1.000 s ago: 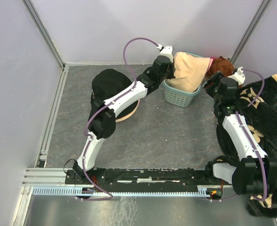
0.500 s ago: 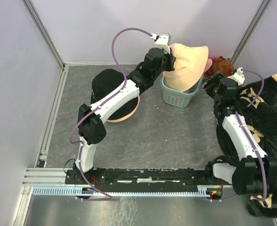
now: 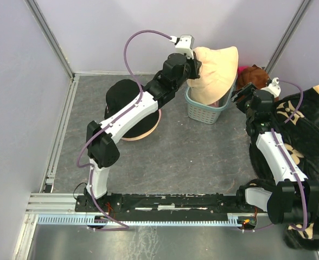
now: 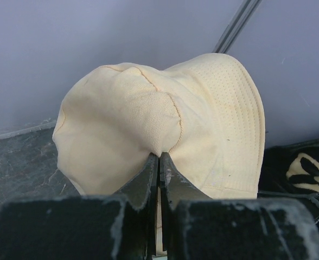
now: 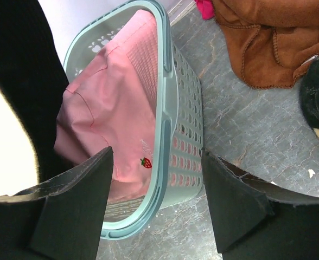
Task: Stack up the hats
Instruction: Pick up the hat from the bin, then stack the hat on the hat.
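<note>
Teal basket (image 5: 167, 81) holds a pink hat (image 5: 108, 116); left jaws pinch a beige hat (image 4: 121, 119), right jaws wide

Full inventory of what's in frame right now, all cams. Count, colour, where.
beige bucket hat: 1, cream-beige, held up over the basket
pink hat: 1, pink with small strawberry mark, inside the basket
teal basket: 1, teal, back of table
black dome: 1, black, on the tan brim, left of basket; possibly a hat
tan brim: 1, tan, under the black dome; likely a hat
rust-brown cloth: 1, right of basket
black blanket: 1, beige pattern, right side
table: 1, grey
left gripper: shut on beige bucket hat
right gripper: open, empty, beside basket
</note>
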Tool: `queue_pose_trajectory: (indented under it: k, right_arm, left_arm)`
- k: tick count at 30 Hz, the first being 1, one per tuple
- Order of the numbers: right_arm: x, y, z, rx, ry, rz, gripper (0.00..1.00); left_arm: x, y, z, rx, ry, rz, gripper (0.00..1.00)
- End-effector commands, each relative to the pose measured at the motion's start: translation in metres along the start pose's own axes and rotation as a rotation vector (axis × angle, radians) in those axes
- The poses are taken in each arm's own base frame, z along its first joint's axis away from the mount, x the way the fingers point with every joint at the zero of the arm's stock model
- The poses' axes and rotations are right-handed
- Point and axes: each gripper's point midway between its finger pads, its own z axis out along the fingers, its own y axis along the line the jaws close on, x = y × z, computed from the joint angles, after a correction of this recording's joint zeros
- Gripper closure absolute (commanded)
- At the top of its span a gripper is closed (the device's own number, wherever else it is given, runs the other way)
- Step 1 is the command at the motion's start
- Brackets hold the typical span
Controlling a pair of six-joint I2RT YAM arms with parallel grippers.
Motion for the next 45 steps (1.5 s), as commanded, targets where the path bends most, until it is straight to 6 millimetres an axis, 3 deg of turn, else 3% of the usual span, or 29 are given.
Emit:
queue_pose_trajectory:
  k: [1,9,14,18,23,27,32,37,41,45]
  right_arm:
    - [-0.016,0.014,-0.001,-0.047,-0.044,0.018,0.27]
    - [-0.020,0.018,-0.005,-0.059,-0.048,0.016,0.27]
    - [-0.022,0.022,-0.008,-0.069,-0.050,0.016,0.27]
    - [-0.024,0.026,-0.014,-0.081,-0.051,0.016,0.27]
    - [-0.026,0.034,-0.024,-0.103,-0.054,0.015,0.27]
    - [-0.026,0.043,-0.034,-0.121,-0.056,0.008,0.27]
    - [-0.023,0.054,-0.043,-0.142,-0.055,0.001,0.27]
    - [-0.014,0.067,-0.047,-0.162,-0.045,-0.011,0.28]
    - [-0.005,0.077,-0.047,-0.174,-0.035,-0.025,0.28]
    - [0.003,0.086,-0.045,-0.187,-0.025,-0.038,0.28]
  left_arm:
    - [-0.094,-0.022,-0.036,0.048,-0.219,-0.015,0.96]
    - [-0.133,-0.023,-0.062,0.052,-0.312,-0.025,0.97]
    - [-0.167,-0.022,-0.093,0.046,-0.382,-0.022,0.97]
    - [-0.196,-0.014,-0.129,0.017,-0.443,0.001,0.97]
    - [-0.227,0.006,-0.191,-0.048,-0.518,0.034,0.97]
    - [-0.236,0.028,-0.235,-0.118,-0.533,0.062,0.97]
    - [-0.241,0.051,-0.284,-0.201,-0.520,0.127,0.97]
    - [-0.233,0.068,-0.313,-0.251,-0.450,0.213,0.97]
    - [-0.206,0.079,-0.316,-0.273,-0.355,0.254,0.97]
    - [-0.166,0.093,-0.304,-0.313,-0.254,0.287,0.97]
